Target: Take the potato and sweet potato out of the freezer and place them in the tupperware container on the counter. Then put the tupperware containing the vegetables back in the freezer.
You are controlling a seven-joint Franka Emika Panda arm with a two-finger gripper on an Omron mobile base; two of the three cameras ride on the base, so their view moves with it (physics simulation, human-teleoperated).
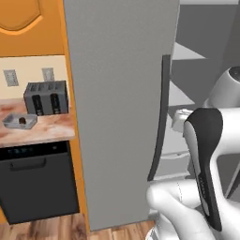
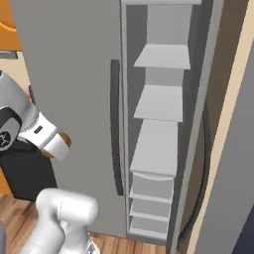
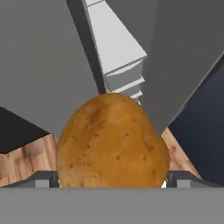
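The potato [image 3: 113,142] sits between the two dark fingertips [image 3: 43,178] of the hand [image 3: 113,177], which is spread wide around it and grips it on both sides, as the hand view shows. Behind the potato in that view lie the grey shelves of the freezer [image 3: 116,50] and a strip of wooden floor [image 3: 26,159]. In the right base view a sliver of the tan-golden potato [image 2: 64,140] peeks past the white wrist, in front of the big flat freezer door [image 2: 74,74], with the long dark handle [image 2: 116,129] just to its right and the open shelves [image 2: 161,104] beyond. In the left base view the tupperware container [image 1: 19,121] rests on the counter [image 1: 47,127] just in front of the dark toaster [image 1: 46,97], above the black dishwasher [image 1: 37,180]. A small dark lump, the sweet potato [image 1: 22,121], lies inside the container.
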